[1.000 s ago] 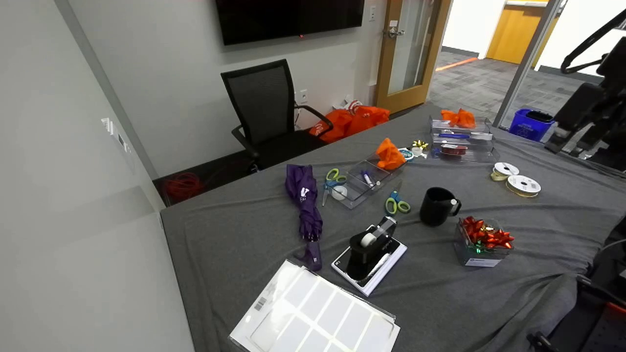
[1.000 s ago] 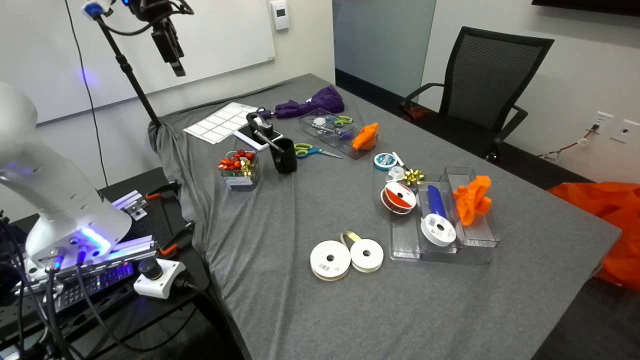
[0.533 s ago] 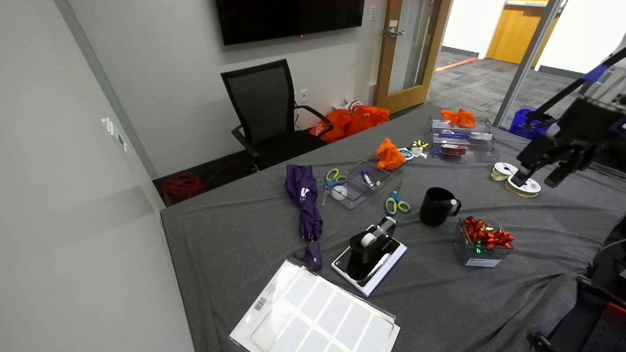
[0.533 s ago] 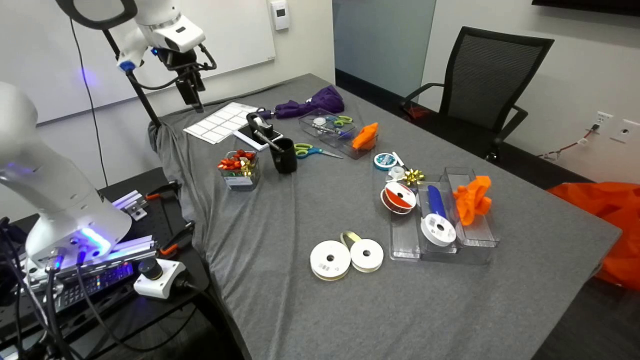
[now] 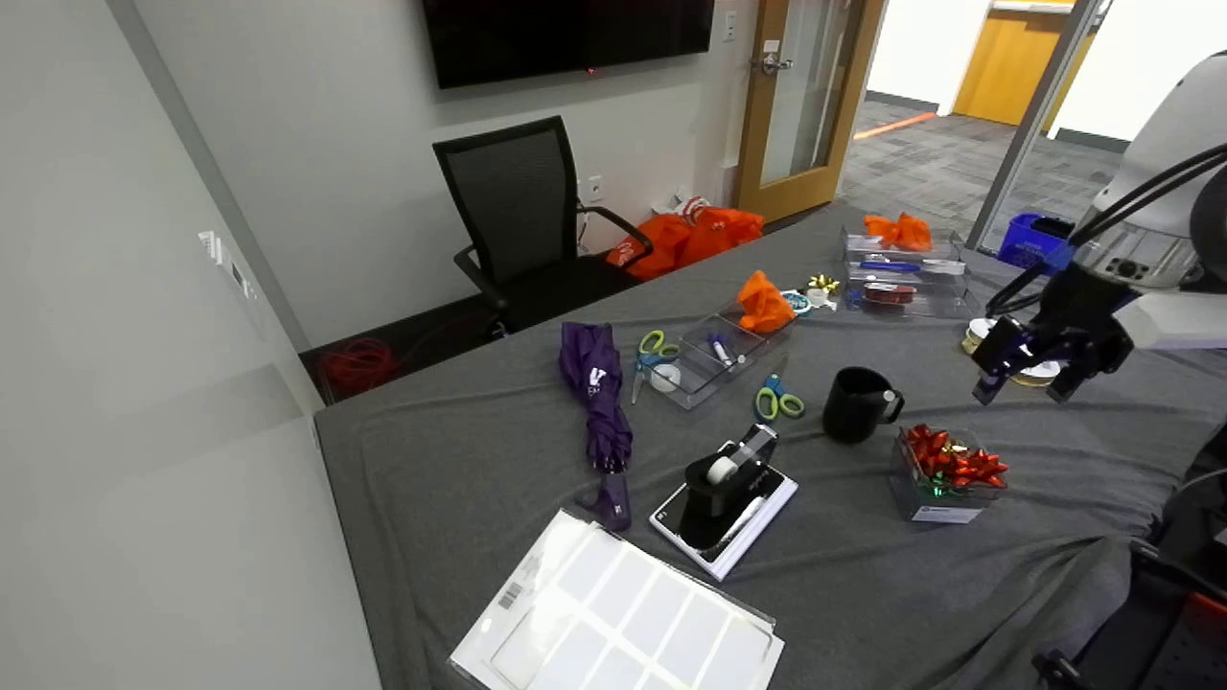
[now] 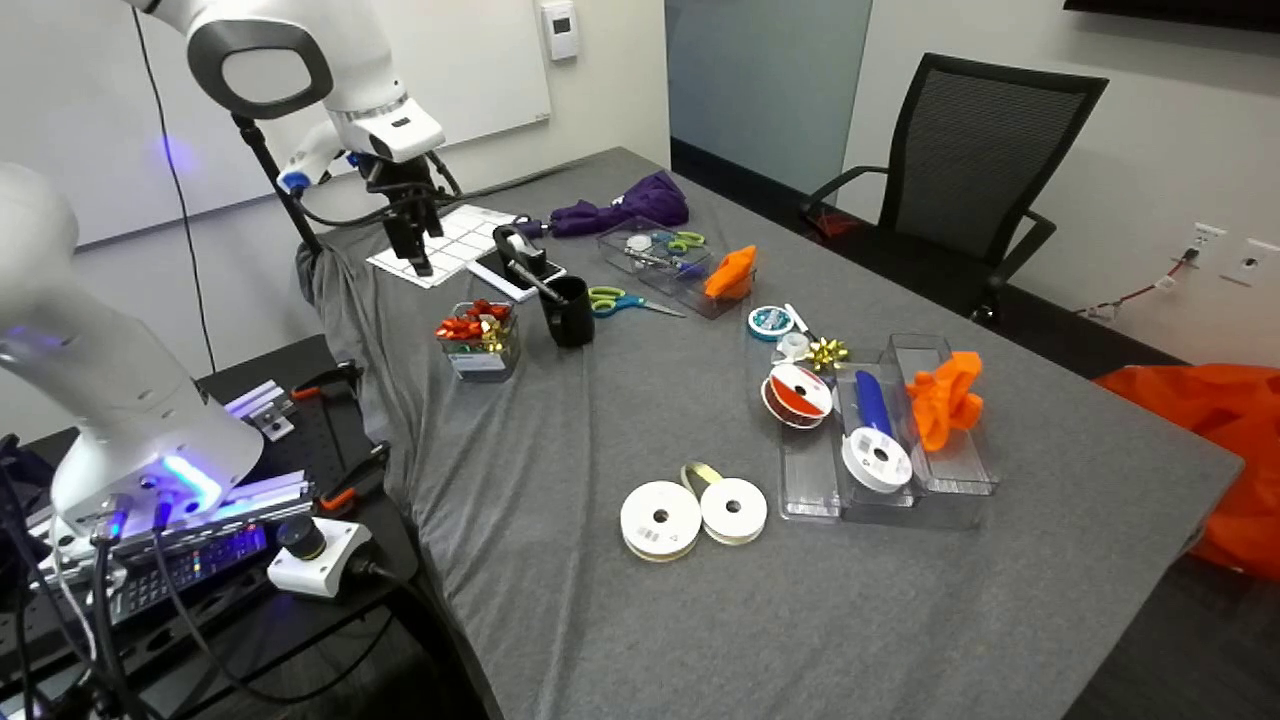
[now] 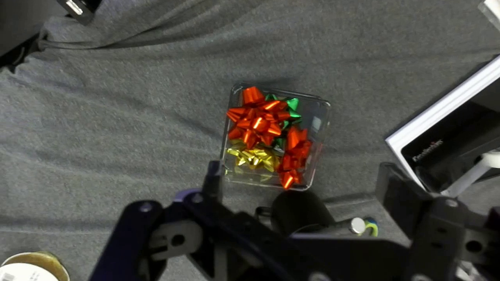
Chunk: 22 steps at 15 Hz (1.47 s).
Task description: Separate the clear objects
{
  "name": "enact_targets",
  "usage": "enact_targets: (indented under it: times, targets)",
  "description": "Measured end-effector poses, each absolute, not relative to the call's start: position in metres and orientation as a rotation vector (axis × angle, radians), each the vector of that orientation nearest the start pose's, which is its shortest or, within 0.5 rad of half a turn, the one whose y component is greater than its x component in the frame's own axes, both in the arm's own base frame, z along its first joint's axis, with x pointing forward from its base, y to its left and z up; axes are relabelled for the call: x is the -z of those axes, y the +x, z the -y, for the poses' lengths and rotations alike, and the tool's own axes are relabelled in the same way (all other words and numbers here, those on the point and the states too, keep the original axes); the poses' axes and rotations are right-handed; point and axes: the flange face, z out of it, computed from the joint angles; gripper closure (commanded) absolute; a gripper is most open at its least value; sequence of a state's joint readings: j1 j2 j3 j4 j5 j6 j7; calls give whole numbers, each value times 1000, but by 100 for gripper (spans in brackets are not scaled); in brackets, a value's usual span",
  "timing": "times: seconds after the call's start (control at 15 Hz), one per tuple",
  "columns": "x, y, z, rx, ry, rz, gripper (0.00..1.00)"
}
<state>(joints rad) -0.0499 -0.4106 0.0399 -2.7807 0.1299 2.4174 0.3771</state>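
Note:
A small clear plastic tray (image 5: 913,494) holds shiny red, gold and green bows; it also shows in an exterior view (image 6: 485,366) and the wrist view (image 7: 250,180). It stands upright on the grey cloth beside the black mug. A second small clear tray cannot be made out; whether one is stacked under the bow tray I cannot tell. My gripper (image 5: 1022,391) is open and empty, held in the air above the table near the bow tray. It also shows in an exterior view (image 6: 420,268). In the wrist view my gripper (image 7: 301,173) has one fingertip overlapping the tray's corner.
A black mug (image 5: 851,407) with a marker stands close to the tray. A tape dispenser (image 5: 709,489) sits on a black-and-white box. White ribbon rolls (image 6: 660,520), scissors (image 5: 772,395), a larger clear bin (image 6: 930,508) and a divided clear tray (image 5: 688,391) lie farther off.
The arm has come down and toward the bow tray: down and left in an exterior view, down and right in an exterior view. The things on the table have not moved.

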Motion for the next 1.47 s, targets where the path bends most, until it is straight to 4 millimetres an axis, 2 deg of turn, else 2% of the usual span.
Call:
enact_targets:
  times: [0.13,0.67,0.87,1.13,1.47]
  targets:
    - [-325,371,6,32,-2990,-746,0]
    - [-328,374,7,63,-2987,-743,0]
    - [-320,380,20,124,-2994,-746,0]
    - [-296,384,47,137,-3031,-755,0]
    - [-247,379,66,24,-3093,-649,0]
